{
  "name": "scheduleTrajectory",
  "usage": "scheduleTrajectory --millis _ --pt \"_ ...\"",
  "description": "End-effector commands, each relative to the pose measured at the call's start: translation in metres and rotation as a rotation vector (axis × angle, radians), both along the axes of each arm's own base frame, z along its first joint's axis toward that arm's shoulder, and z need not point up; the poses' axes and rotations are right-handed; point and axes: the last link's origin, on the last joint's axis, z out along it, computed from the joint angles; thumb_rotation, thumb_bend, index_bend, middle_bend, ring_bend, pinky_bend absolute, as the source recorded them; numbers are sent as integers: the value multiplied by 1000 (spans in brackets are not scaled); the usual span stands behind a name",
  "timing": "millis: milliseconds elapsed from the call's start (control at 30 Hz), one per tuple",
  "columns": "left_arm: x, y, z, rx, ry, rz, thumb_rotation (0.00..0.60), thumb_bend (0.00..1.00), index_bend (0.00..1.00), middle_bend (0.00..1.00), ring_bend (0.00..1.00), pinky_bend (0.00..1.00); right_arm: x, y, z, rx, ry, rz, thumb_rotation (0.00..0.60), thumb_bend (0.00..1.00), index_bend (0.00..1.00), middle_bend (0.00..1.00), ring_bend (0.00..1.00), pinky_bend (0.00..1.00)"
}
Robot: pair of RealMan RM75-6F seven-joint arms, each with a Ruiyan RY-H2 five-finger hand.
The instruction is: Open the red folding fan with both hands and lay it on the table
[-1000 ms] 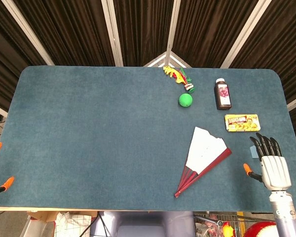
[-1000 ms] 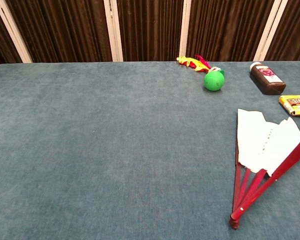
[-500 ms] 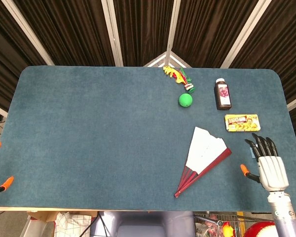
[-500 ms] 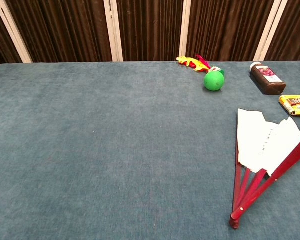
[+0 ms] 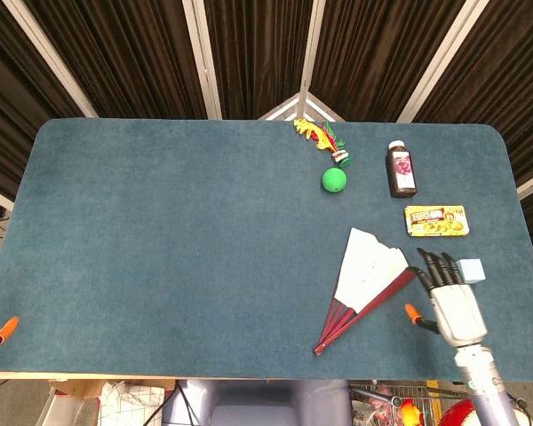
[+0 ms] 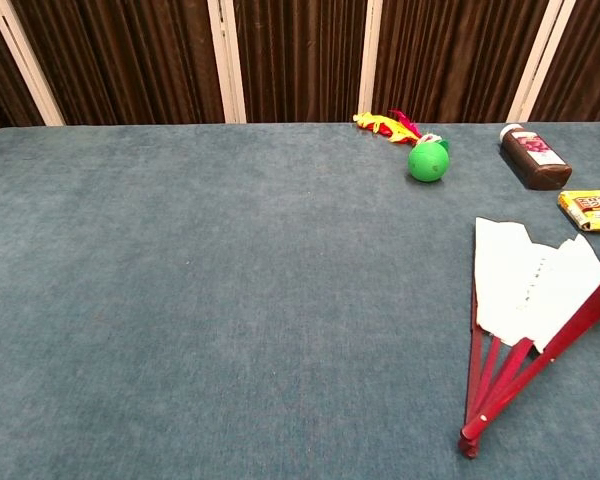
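The red folding fan (image 5: 366, 286) lies part-spread on the surface at four o'clock. It likely handles light, its paper leaf fragile; the stiff outer ribs suit grasping. The right hand (image 5: 450, 302), fingers extended, holds nothing. The left hand is open and empty.

dark bottle (image 5: 401, 169) label unreadable, yellow box (image 5: 436, 221) print too small to read

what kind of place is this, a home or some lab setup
Most likely a lab or robot test setup, not a home: a table covered in blue felt, dark curtains behind it, a robot hand beside a fan, and a few unrelated props like a green ball.
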Motion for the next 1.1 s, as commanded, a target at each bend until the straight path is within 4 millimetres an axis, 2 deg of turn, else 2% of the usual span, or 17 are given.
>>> scheduleTrajectory --millis 33,333,567,900,1100 --pt "0 0 0 2 0 -2 600 237 27 0 0 0 6 2 -17 31 25 25 600 292 293 76 108 61" --pt "0 1 -1 -4 4 3 600 236 27 0 0 0 8 2 -49 74 60 53 600 293 346 78 125 69" --pt "0 1 -3 -5 8 7 600 236 27 0 0 0 3 0 -69 102 87 48 600 292 363 78 127 70" --pt "-1 3 -5 -8 12 20 600 237 27 0 0 0 -6 -4 -93 125 118 56 600 292 389 79 139 75" --pt "-1 5 -6 -12 16 25 600 236 27 0 0 0 -11 -6 -101 128 125 55 600 292 402 81 144 75"
